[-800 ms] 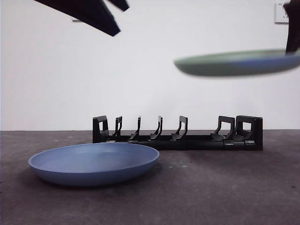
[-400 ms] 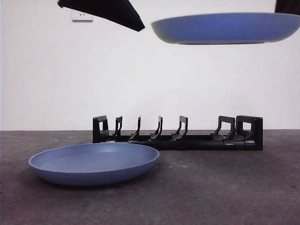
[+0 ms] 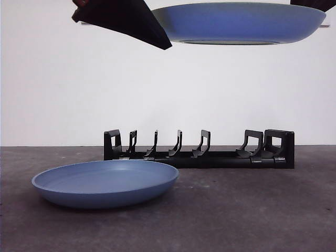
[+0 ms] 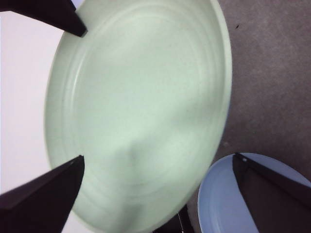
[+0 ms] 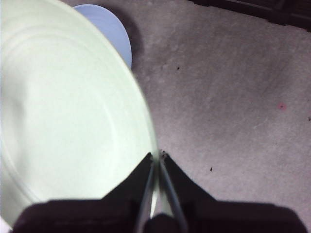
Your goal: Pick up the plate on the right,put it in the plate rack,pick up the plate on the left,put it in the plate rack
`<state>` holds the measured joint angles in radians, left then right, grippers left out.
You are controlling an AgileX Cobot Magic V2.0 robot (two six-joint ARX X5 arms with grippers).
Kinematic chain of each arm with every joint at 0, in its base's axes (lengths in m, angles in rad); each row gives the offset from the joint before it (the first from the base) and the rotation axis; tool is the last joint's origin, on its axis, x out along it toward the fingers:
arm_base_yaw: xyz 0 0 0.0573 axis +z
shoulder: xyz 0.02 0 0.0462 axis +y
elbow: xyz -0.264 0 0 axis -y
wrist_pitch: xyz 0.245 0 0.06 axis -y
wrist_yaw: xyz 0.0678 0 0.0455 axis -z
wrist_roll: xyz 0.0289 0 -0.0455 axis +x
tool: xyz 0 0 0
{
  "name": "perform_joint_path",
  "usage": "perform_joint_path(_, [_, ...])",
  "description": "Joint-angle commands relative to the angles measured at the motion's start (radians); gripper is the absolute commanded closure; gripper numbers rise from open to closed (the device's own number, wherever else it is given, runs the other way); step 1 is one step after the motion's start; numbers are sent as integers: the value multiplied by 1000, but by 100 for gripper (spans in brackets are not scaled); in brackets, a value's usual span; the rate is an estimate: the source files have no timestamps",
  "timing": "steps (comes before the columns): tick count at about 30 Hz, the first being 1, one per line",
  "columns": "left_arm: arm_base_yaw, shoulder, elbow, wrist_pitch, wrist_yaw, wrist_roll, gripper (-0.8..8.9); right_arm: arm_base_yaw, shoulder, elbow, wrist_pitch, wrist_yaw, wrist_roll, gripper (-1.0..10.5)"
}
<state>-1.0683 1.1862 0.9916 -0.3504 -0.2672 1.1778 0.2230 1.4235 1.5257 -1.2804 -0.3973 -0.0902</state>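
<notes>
Plate (image 3: 239, 23) riding high above the rack (image 3: 199, 149), right gripper (image 5: 159, 156) clenching its rim.
Left gripper (image 4: 158, 165) is hanging released; handing the plate over to it looks next.

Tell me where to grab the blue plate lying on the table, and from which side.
The blue plate lies flat, so pinch its upturned rim, probably from the side away from the plate rack standing close behind it.

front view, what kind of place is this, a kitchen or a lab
Likely a lab test bench, not a kitchen: a bare dark table against a plain white wall, holding only a black plate rack and a blue plate.
</notes>
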Motion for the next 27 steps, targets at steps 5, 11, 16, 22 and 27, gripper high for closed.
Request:
perform_joint_path(5, [-7,9,-1,-19,2,4,710,1,-2,3,17,-11,8,963])
perform_joint_path(11, [-7,9,0,-38,5,1,821,1,-1,3,38,-12,11,963])
perform_joint_path(16, [-7,9,-1,-57,5,-9,822,0,-1,3,48,-11,12,962])
perform_joint_path(22, [-14,9,-1,-75,5,-21,822,0,-1,3,57,-11,16,962])
perform_joint_path(27, [-25,9,0,-82,4,-31,822,0,-1,3,63,-11,15,957])
